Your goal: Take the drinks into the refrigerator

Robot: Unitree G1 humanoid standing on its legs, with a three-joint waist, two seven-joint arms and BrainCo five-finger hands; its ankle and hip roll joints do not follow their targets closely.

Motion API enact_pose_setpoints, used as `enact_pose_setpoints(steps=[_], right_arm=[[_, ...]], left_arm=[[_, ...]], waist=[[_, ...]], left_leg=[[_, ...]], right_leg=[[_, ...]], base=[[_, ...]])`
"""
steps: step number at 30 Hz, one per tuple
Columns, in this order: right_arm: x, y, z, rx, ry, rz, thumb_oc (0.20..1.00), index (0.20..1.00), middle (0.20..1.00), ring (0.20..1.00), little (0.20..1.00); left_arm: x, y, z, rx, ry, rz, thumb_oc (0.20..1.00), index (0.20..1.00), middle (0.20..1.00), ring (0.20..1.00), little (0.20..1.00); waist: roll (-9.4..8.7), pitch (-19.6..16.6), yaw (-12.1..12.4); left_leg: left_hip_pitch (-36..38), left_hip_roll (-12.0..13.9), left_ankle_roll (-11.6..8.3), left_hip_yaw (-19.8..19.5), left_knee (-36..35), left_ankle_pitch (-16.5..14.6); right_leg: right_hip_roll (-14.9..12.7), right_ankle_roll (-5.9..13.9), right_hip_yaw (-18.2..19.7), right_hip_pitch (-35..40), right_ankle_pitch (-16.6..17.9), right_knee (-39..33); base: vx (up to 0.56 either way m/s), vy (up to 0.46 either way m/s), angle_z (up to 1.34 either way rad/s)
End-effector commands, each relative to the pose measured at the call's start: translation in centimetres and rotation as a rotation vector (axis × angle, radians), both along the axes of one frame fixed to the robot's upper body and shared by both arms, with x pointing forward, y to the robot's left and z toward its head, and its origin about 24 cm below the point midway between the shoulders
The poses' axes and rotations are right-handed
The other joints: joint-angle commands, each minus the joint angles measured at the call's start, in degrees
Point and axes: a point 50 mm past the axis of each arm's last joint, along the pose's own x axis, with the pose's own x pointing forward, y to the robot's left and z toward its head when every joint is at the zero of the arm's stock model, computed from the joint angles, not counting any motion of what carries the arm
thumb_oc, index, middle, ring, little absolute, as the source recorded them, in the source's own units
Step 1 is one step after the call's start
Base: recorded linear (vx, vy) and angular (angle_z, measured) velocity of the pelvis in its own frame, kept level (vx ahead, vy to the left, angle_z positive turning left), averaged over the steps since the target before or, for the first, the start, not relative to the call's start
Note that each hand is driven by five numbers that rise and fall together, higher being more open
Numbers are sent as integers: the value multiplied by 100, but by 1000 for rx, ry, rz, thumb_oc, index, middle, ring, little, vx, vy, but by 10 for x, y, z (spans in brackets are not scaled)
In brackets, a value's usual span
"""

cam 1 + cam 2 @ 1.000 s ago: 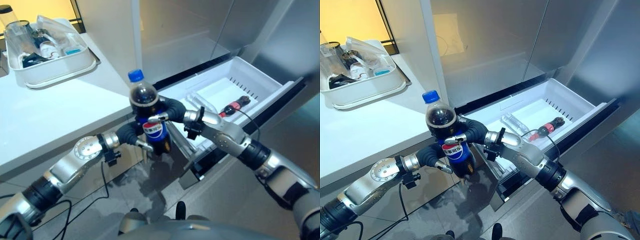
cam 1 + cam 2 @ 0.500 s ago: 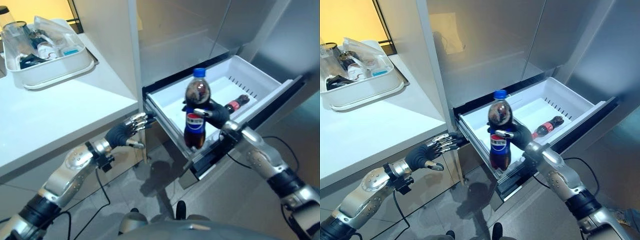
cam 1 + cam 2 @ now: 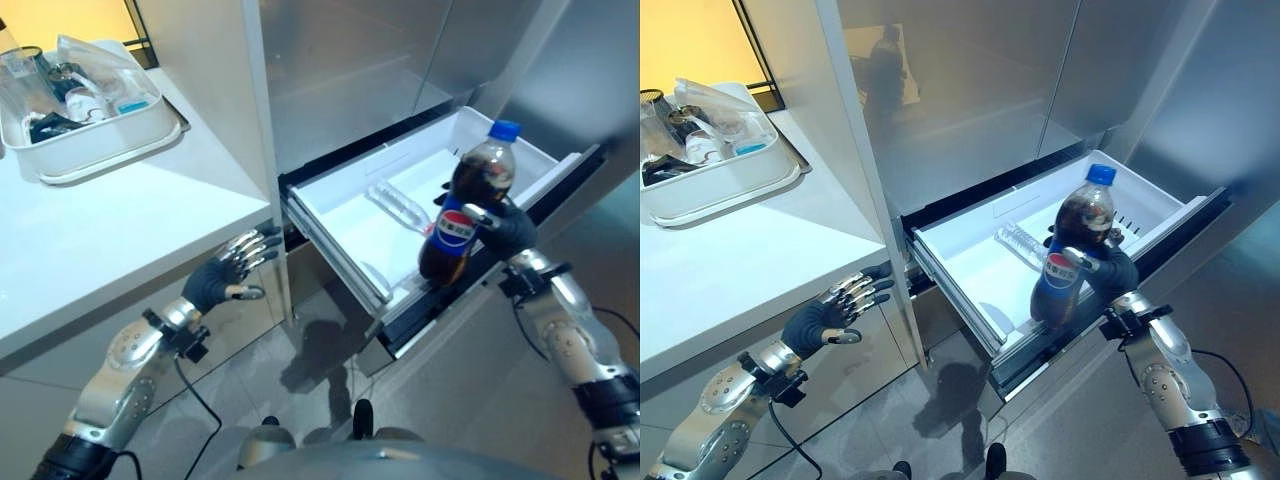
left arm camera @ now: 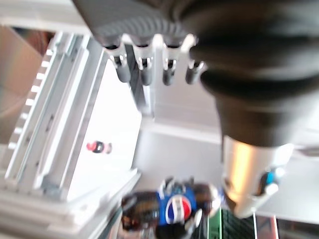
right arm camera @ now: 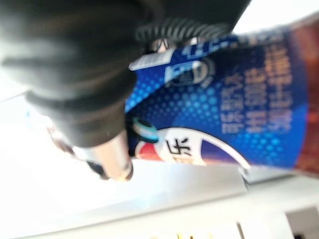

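Observation:
A dark cola bottle (image 3: 462, 215) with a blue cap and blue label hangs slightly tilted over the front right edge of the open white fridge drawer (image 3: 340, 245). My right hand (image 3: 508, 229) is shut on its middle; the wrist view shows the thumb (image 5: 112, 160) against the label (image 5: 224, 114). A clear water bottle (image 3: 398, 207) lies inside the drawer, and a small red-labelled bottle (image 4: 98, 147) lies to its right. My left hand (image 3: 226, 276) hovers with its fingers (image 4: 144, 64) spread and holding nothing, below the counter's edge to the left of the drawer.
A white counter (image 3: 100, 230) runs along the left, carrying a white tray (image 3: 95, 150) with glasses and other items. Steel fridge doors (image 3: 350, 70) stand above the drawer. Grey floor lies below the drawer.
The left hand let go of the cola bottle and drew back left to the counter's edge. The right hand carried the bottle rightward to the drawer's front right edge.

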Motion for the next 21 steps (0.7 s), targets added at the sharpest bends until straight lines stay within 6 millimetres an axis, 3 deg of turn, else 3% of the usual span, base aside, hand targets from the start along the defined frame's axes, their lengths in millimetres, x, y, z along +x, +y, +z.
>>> enact_pose_setpoints(steps=[1, 12, 21], right_arm=[[-8, -9, 85, 13, -430, -41, 200, 200, 200, 200, 200], [-9, -8, 90, -30, -443, -30, 200, 200, 200, 200, 200], [5, -6, 106, -166, -439, -25, 200, 200, 200, 200, 200]], left_arm=[[-3, 3, 19, -25, -138, 24, 1000, 1000, 1000, 1000, 1000], [-9, 7, 12, -47, -128, 79, 1000, 1000, 1000, 1000, 1000], [-13, 4, 6, -41, -96, 48, 1000, 1000, 1000, 1000, 1000]], waist=[[-95, -121, 64], [-143, -88, 144], [-155, 60, 283]], left_leg=[[-49, -38, 246, -262, 8, -402], [-79, -30, 248, -219, 8, -391], [-195, -1, 238, -242, 8, -313]], right_leg=[[-601, 613, -441, -133, -436, 938], [-571, 603, -422, -155, -403, 862], [-546, 594, -421, -273, -400, 917]], base=[[0, 0, 0], [0, 0, 0], [0, 0, 0]])
